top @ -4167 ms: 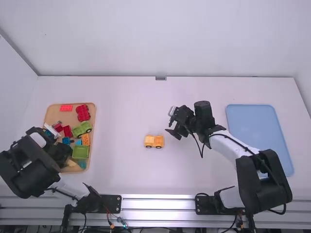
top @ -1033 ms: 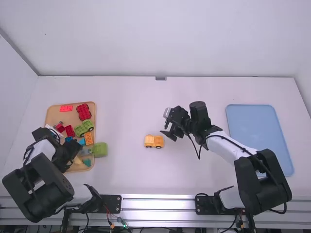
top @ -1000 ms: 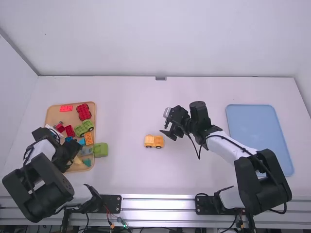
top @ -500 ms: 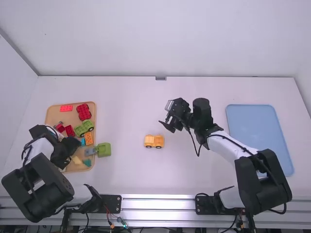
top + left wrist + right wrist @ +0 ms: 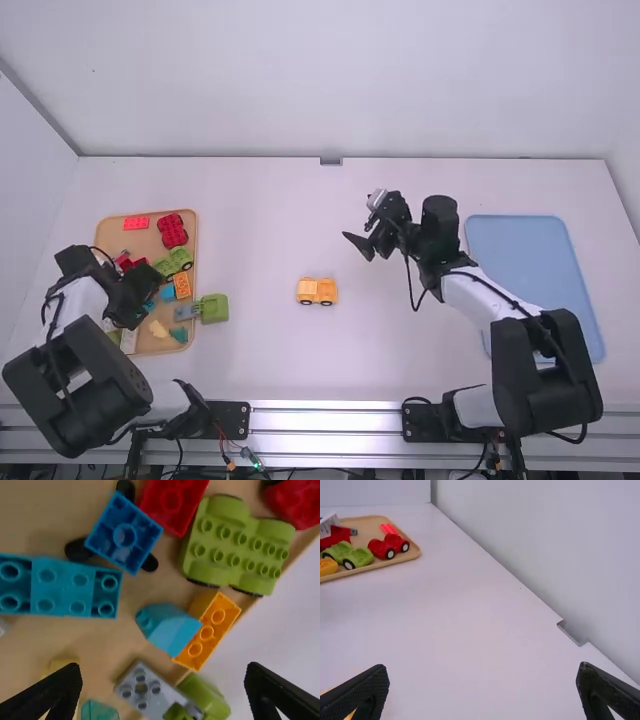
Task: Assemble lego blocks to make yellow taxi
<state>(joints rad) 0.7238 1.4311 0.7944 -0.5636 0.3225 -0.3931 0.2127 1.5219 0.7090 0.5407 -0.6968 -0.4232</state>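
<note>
Above the wooden tray's left part, my left gripper [image 5: 138,300] is over loose blocks; in the left wrist view the left gripper [image 5: 162,692] is open, nothing between its fingers. My right gripper [image 5: 360,232] hangs above the table, beyond and right of the yellow car [image 5: 318,291]; in the right wrist view the right gripper [image 5: 482,695] stands open and holds nothing. The car stands on its wheels mid-table, lighter at its left half. In the tray are an orange brick [image 5: 215,625] and a light-blue sloped block [image 5: 170,627] beside it.
The wooden tray [image 5: 103,236] also holds a red car base [image 5: 172,230], a green car base [image 5: 235,545], blue bricks [image 5: 124,534] and a long teal piece [image 5: 60,586]. A grey-and-green piece [image 5: 212,308] straddles its right edge. A blue mat [image 5: 530,270] lies at right.
The grey-and-green piece has shifted right, out over the tray's edge. My left gripper has risen and moved slightly away from the camera. My right gripper has moved right and slightly away from the camera.
</note>
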